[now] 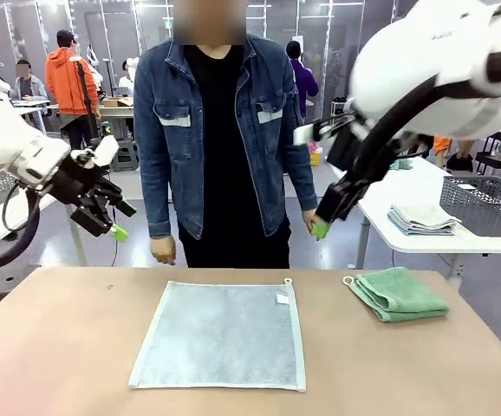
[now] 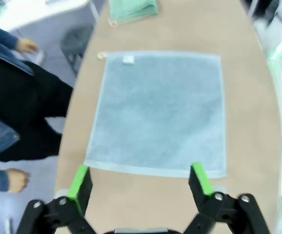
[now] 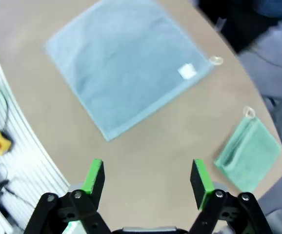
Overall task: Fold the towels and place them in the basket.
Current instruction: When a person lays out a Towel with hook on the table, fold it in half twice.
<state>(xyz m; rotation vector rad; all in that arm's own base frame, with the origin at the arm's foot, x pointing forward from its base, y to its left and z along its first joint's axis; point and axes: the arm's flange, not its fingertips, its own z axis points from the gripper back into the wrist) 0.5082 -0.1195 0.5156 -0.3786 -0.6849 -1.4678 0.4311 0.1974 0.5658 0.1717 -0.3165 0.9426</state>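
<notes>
Left gripper (image 2: 140,169) hangs above the counter (image 1: 60,347), its green-padded fingers spread wide with nothing between them. Right gripper (image 3: 147,165) is likewise spread and empty, raised over the counter's right side. The pale grey-blue towel (image 1: 220,334) lies flat and unfolded mid-counter, label tag up. The mint green towel (image 1: 398,293) lies folded to its right, apart from it. The dark grey basket (image 1: 486,204) stands on a white table beyond.
</notes>
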